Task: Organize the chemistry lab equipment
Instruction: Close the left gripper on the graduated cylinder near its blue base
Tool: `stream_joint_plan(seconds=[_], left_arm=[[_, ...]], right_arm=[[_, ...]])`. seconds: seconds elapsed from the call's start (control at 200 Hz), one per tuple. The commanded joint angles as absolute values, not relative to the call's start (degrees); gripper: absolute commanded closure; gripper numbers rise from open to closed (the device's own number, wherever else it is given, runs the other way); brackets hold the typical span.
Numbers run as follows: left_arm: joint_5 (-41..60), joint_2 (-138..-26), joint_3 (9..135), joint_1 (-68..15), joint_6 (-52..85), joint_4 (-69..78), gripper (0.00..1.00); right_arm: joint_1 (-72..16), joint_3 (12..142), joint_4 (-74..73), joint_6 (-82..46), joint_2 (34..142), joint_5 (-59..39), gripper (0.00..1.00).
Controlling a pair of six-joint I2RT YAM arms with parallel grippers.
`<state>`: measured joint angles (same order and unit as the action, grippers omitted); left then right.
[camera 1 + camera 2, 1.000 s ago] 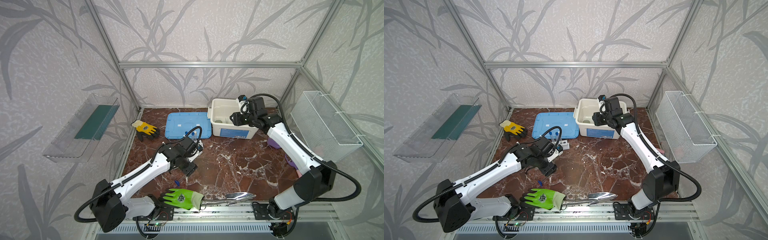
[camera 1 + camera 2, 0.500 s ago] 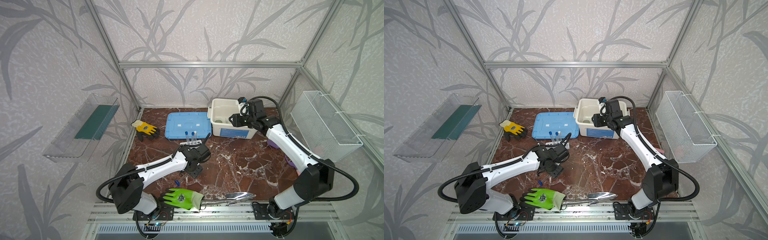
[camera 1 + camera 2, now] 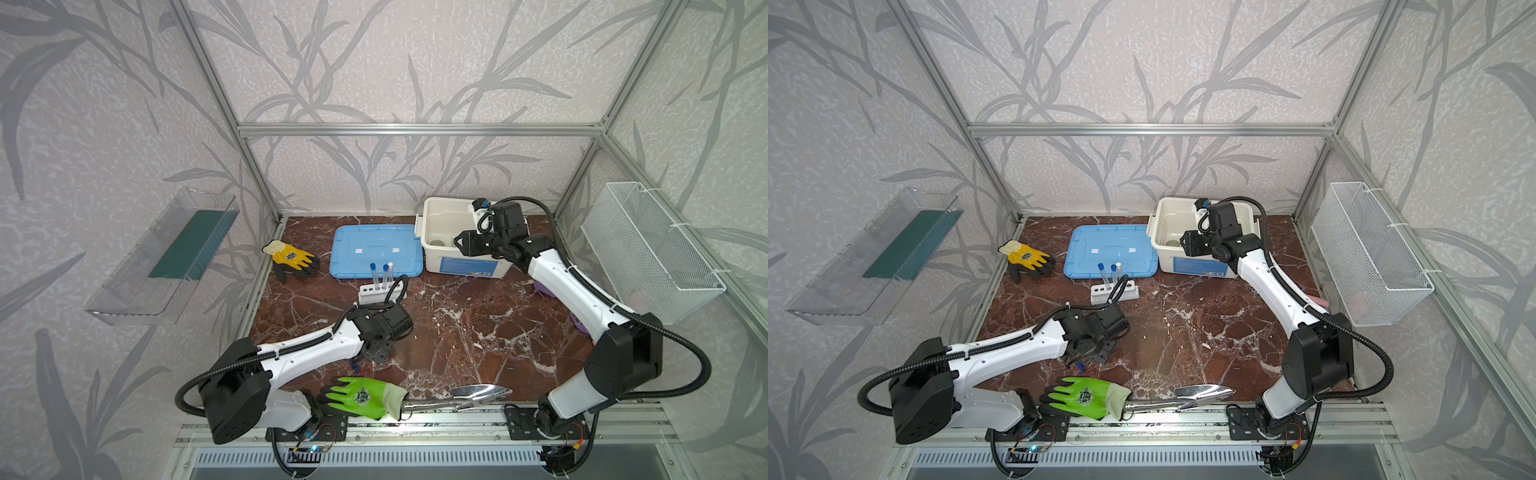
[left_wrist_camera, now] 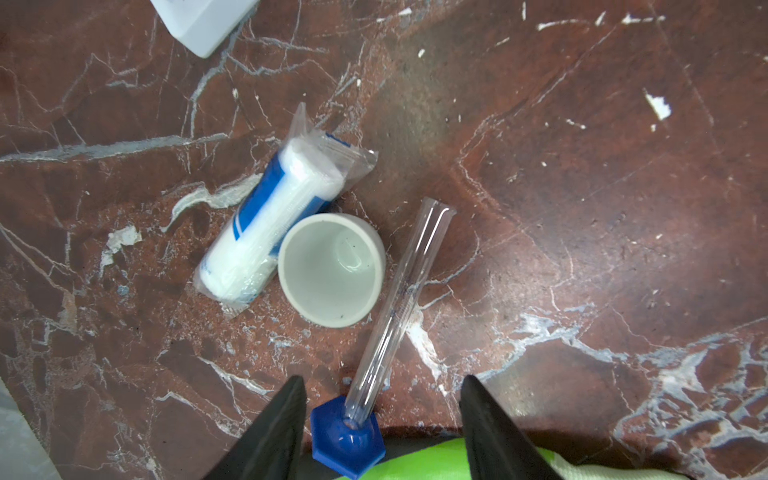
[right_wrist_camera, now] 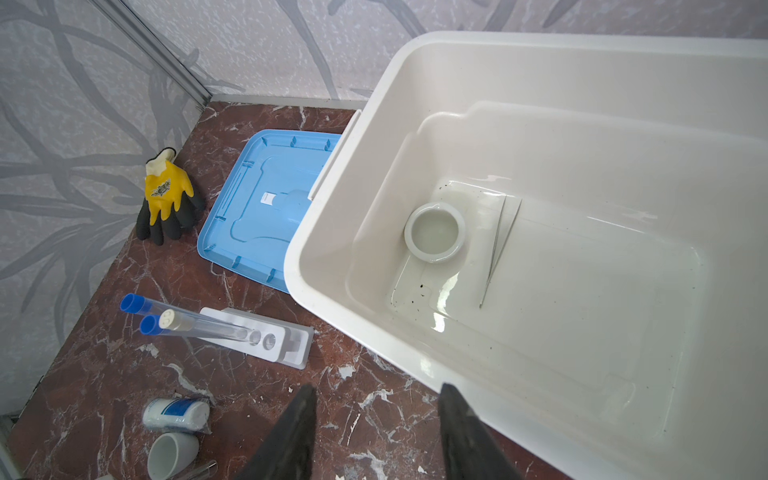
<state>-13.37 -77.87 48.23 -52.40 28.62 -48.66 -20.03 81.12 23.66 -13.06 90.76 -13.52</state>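
Observation:
A clear test tube (image 4: 399, 299) with a blue cap (image 4: 347, 440) lies flat on the marble. My left gripper (image 4: 382, 380) is open, its jaws either side of the cap end and apart from it. In both top views the left gripper (image 3: 376, 353) (image 3: 1096, 353) points down over that spot. Beside the tube stands a small white cup (image 4: 332, 270). The white rack (image 3: 370, 293) holds three capped tubes (image 5: 199, 324). My right gripper (image 5: 377, 388) is open and empty above the front rim of the white bin (image 5: 582, 48). Inside the bin lie a small white bowl (image 5: 435, 232) and thin tweezers (image 5: 500, 245).
A plastic-wrapped white and blue roll (image 4: 266, 232) touches the cup. The blue lid (image 3: 374, 245) lies left of the bin, the yellow glove (image 3: 291, 257) further left. A green glove (image 3: 361, 397) and metal trowel (image 3: 478, 392) lie at the front edge. A wire basket (image 3: 648, 249) hangs at right.
My left gripper has drawn back from the rack toward the front edge, settling over the lying tube's cap, its jaws a little narrower. The right arm has hardly moved.

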Motion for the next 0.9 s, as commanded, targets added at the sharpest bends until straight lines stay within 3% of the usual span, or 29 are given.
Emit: stream_joint_plan(seconds=[0.0, 0.72, 0.895], left_arm=[[-13.48, -77.85, 46.41, -52.48, 31.86, -48.85, 0.40], [-15.32, -87.76, 47.10, -52.34, 31.62, -47.32, 0.48], [-12.98, -87.87, 46.28, -52.29, 31.35, -45.34, 0.55]], right_arm=[[-19.78, 80.52, 22.25, -13.80, 90.90, -13.90, 0.52], [-19.78, 79.59, 21.31, -14.41, 92.18, -12.99, 0.52], [-19.69, 79.89, 21.29, -14.50, 92.61, -12.66, 0.52]])
